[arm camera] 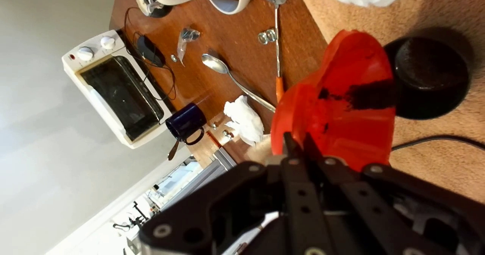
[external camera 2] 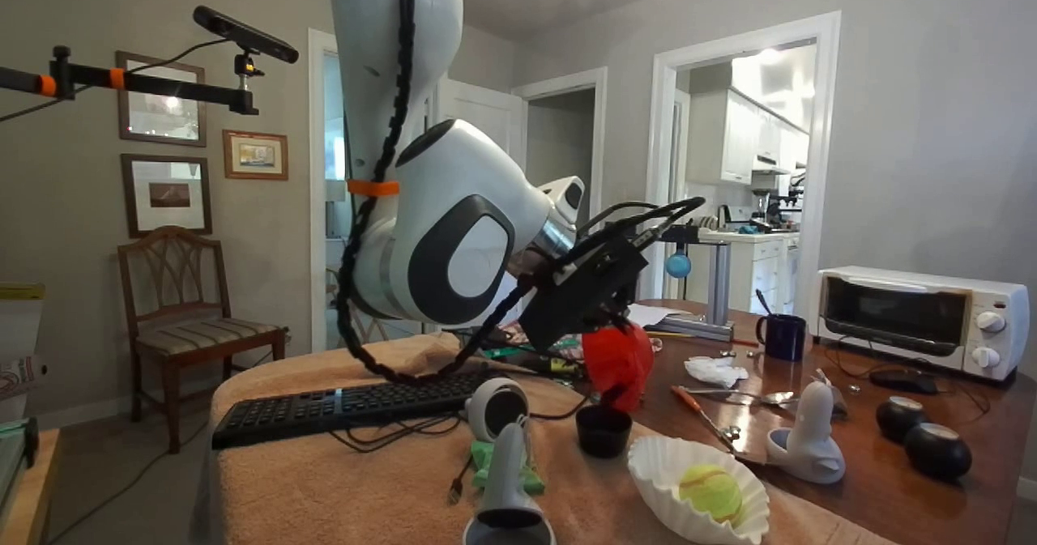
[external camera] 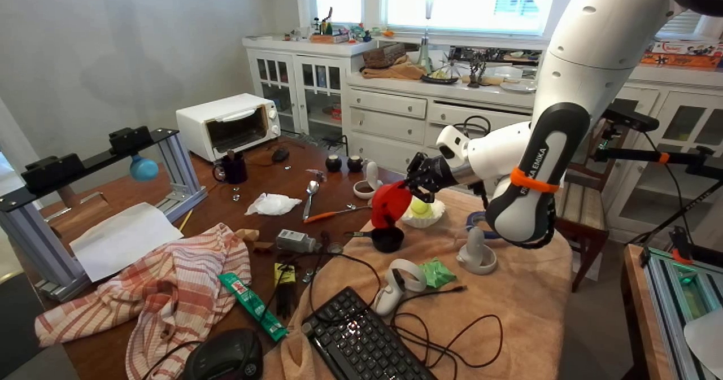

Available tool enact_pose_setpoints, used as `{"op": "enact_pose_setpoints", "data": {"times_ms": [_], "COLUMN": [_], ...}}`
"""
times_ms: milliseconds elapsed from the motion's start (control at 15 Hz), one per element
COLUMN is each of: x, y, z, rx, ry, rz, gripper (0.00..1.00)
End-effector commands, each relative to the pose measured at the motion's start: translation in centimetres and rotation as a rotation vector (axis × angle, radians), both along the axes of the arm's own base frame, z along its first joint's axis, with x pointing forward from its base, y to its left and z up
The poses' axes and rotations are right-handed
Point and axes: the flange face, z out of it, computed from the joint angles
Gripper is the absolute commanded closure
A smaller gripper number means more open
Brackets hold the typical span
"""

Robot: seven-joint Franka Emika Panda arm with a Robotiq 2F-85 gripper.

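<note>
My gripper (arm camera: 299, 139) is shut on the edge of a red translucent bowl (arm camera: 352, 133), with red showing between the close fingertips. The bowl is tilted; it also shows in both exterior views (external camera: 390, 205) (external camera 2: 617, 355). A dark patch shows on or through its wall; I cannot tell which. A small black pan (external camera: 387, 240) stands on the tan towel right beside and below the bowl; it also shows in the wrist view (arm camera: 428, 77). I cannot tell whether bowl and pan touch. A white fluted bowl (external camera 2: 660, 480) with a tennis ball (external camera 2: 710, 492) in it stands near the pan.
White controllers (external camera: 477, 256), a green packet (external camera: 438, 273), a keyboard (external camera: 361, 335) and loose cables lie on the towel. A spoon (external camera: 310, 193), an orange-handled tool (external camera: 325, 216), crumpled white paper (external camera: 273, 204), a dark mug (external camera: 231, 169) and a toaster oven (external camera: 226, 123) are on the wood table.
</note>
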Motion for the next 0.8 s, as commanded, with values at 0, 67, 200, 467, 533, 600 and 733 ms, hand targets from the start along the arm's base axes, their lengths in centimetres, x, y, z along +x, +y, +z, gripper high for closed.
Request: {"op": "enact_pose_setpoints", "data": {"times_ms": [0, 67, 200, 467, 533, 600, 733], "x": [-0.50, -0.42, -0.41, -0.54, -0.50, -0.56, -0.32], "y": [0.51, 0.36, 0.46, 0.72, 0.62, 0.84, 0.70], "z": [-0.44, -0.44, -0.60, -0.65, -0.65, -0.72, -0.67], "rx": [-0.009, -0.022, -0.037, -0.048, -0.058, -0.046, -0.022], "ry": [0.009, -0.009, -0.008, -0.008, -0.025, -0.007, 0.010], "rz": [0.020, 0.003, 0.008, 0.024, 0.009, 0.024, 0.012], "gripper": [0.99, 0.99, 0.99, 0.99, 0.99, 0.99, 0.99]}}
